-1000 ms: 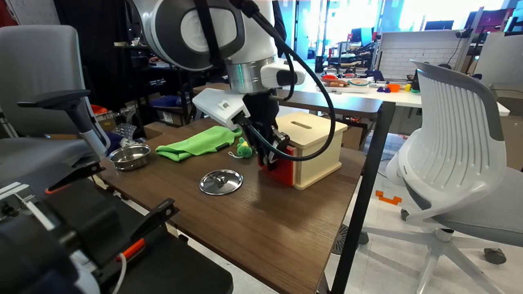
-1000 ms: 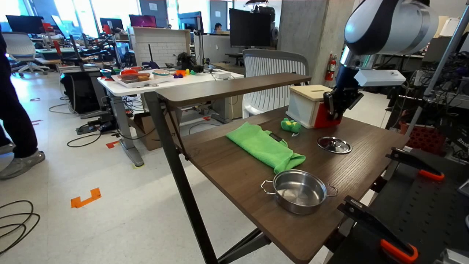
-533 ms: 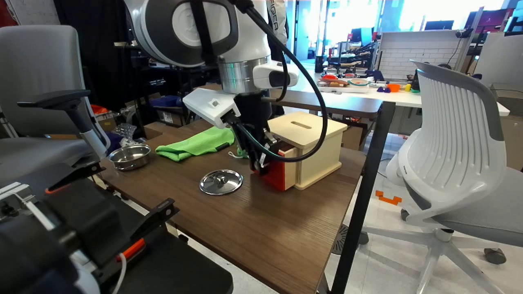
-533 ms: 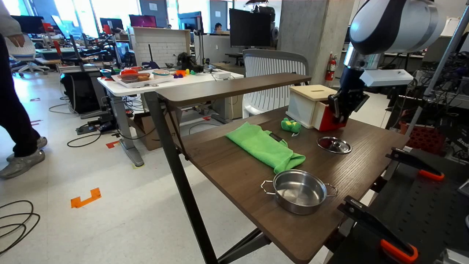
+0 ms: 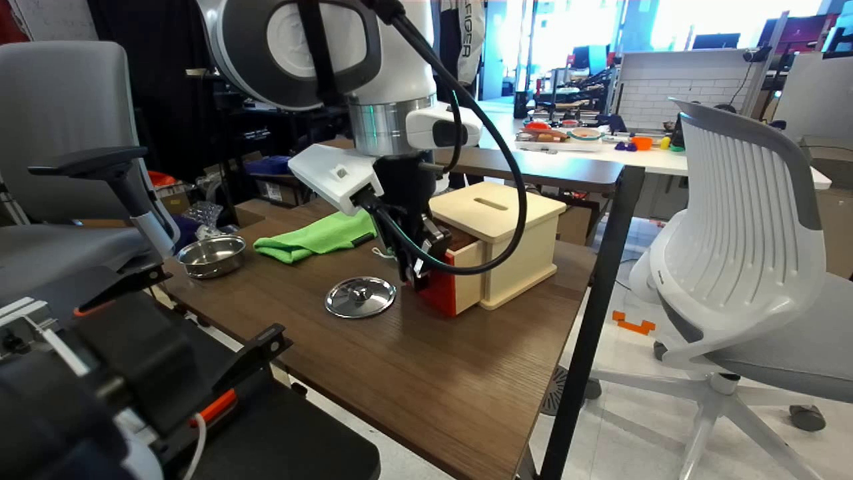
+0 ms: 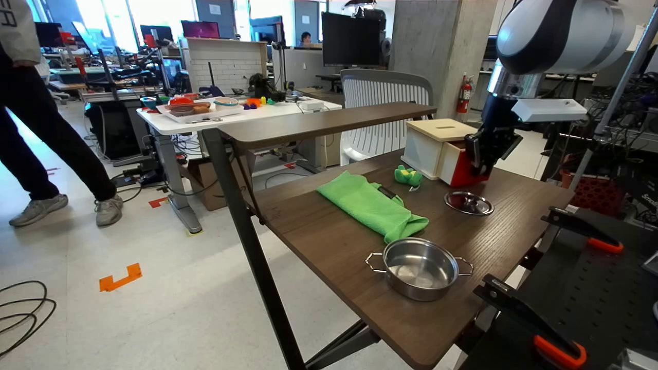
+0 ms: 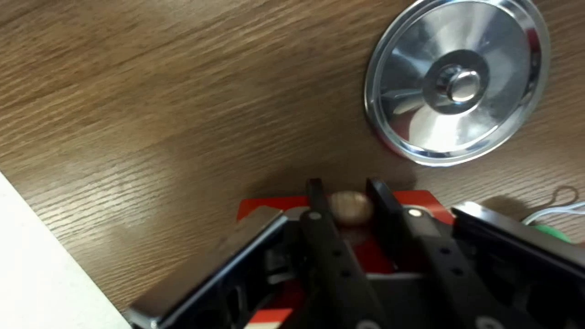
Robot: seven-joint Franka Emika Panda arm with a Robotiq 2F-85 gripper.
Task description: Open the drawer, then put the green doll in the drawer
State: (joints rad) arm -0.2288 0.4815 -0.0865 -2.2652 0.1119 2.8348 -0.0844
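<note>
Arm (image 5: 320,53) cut off by the upper edge in both exterior views. Gripper (image 7: 345,196) on the drawer knob (image 7: 351,208): jaws parted only by the knob's width, knob gripped between 2 fingers (image 7: 322,237). Knob readable only in the wrist view. Drawer (image 5: 440,297) stands partly out of its pale box (image 5: 533,257); red front partly masked by the gripper, inside too dark and too little exposed to read. Green doll (image 6: 407,176) on the table (image 6: 313,226), outside the drawer, just beside the box at its 7 o'clock in an exterior view; contact with the box cannot be told. In an exterior view the gripper hides the doll, a bit of pale string (image 5: 382,253) showing; in the wrist view a green sliver shows at the gripper's 3 o'clock. Lid (image 7: 457,109) lies between 1 and 2 o'clock from the gripper in the wrist view, rim clipped by the upper edge. White area (image 7: 41,269) at 8 o'clock there: not identifiable. Standing person (image 6: 31,103) at 9 o'clock in an exterior view, head cut off. Counts on the table: 1 box, 1 drawer, 1 doll, 1 lid, 1 metal pot (image 6: 421,270) with 2 handles, 1 green cloth (image 6: 365,205) at the pot's 11 o'clock. Elsewhere: 2 clamps (image 6: 581,227) at 4 o'clock in an exterior view; 2 chairs (image 5: 60,133) at 9 and 3 o'clock in an exterior view.
</note>
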